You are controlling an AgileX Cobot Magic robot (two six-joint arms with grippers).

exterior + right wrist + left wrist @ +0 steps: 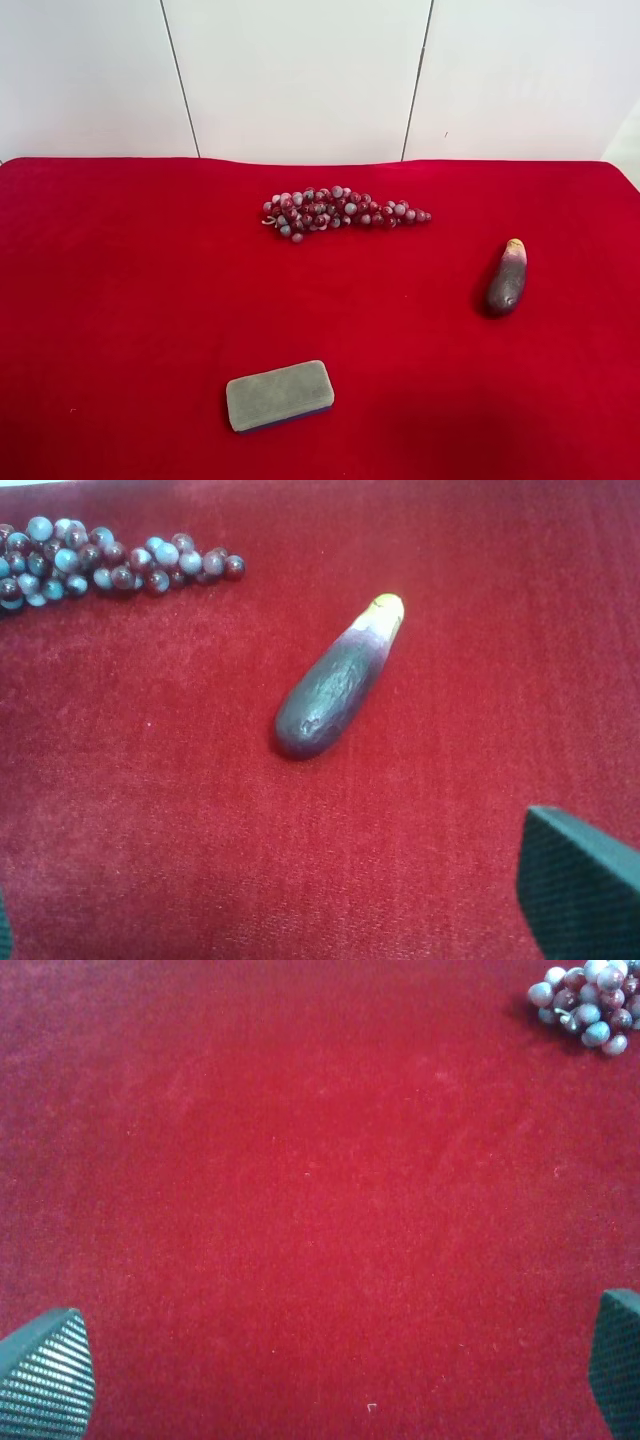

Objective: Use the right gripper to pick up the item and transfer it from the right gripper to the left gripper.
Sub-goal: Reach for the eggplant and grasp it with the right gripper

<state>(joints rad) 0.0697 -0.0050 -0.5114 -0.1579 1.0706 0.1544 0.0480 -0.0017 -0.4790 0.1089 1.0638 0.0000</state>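
The item, a small dark purple-brown eggplant toy with a pale yellow tip, lies on the red cloth at the right of the exterior high view. No arm shows in that view. In the right wrist view the eggplant lies flat, ahead of my right gripper, and apart from it. One dark ribbed finger shows, and only a sliver of the other; the jaws stand wide open and empty. My left gripper is open and empty over bare red cloth, with both fingertips at the frame's corners.
A cluster of red-grey grapes lies at the back middle of the red table; it also shows in the right wrist view and the left wrist view. A grey eraser block lies near the front. White wall panels stand behind.
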